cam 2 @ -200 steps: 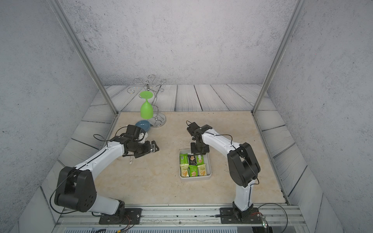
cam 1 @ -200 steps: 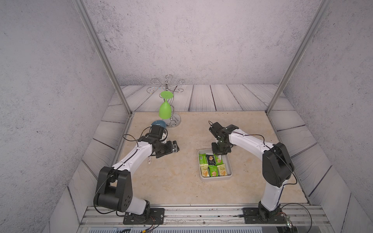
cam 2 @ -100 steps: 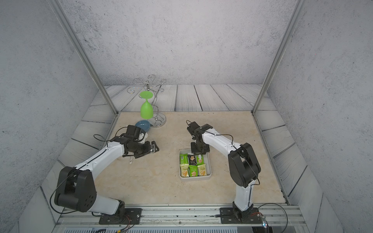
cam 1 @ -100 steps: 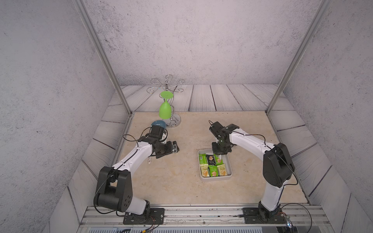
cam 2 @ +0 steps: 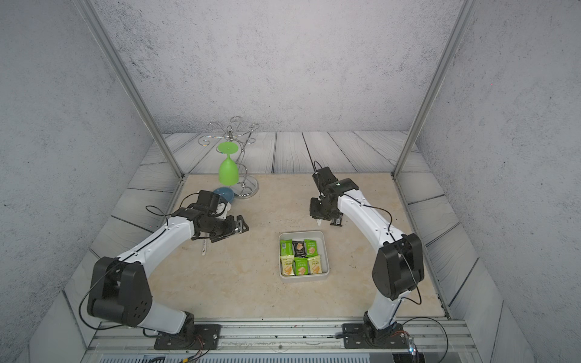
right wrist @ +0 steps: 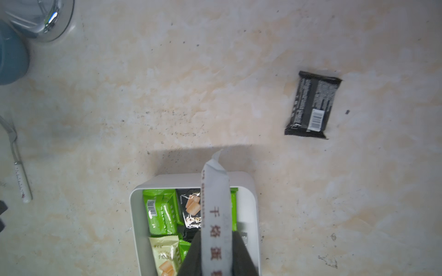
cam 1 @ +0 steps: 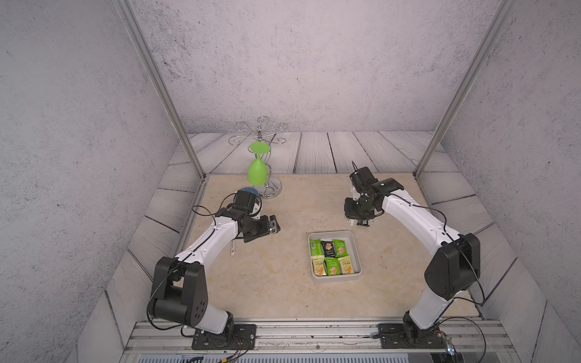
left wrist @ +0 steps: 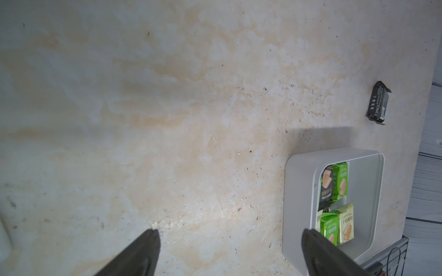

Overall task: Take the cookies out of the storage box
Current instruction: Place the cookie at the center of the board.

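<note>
A white packet is being pinched edge-on in the closed right pincer, with the arm being raised at 1 o'clock of the storage box. The left pincer is being held wide open and empty over the table at the box's 10 o'clock. Most of the other cookies are being kept inside the box.
</note>
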{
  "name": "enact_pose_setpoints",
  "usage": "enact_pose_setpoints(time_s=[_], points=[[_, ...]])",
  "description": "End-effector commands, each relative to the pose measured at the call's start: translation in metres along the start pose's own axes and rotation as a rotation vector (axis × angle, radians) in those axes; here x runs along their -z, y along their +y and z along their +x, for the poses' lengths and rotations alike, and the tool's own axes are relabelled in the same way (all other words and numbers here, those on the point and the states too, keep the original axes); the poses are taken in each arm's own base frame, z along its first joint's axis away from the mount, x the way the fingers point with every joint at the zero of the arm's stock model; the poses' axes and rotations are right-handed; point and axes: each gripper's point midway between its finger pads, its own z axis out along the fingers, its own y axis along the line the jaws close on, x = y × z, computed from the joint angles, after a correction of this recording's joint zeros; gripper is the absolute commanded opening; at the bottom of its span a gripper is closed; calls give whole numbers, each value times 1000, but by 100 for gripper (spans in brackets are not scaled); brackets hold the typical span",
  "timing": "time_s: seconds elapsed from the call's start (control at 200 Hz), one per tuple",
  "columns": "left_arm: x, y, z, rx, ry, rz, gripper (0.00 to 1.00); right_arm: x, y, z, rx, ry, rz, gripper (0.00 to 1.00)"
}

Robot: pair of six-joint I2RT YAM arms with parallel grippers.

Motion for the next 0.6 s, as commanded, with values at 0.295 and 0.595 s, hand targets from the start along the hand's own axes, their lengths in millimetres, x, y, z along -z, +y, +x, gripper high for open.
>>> enact_pose_setpoints(time_s=[0.295, 0.595], points=[[-6, -16, -12, -19, 31, -2, 98, -41, -137, -42, -130, -72, 259, 19], [-8, -19, -18, -15, 20, -1, 98, -79, -152, -61, -261, -113, 138, 19]])
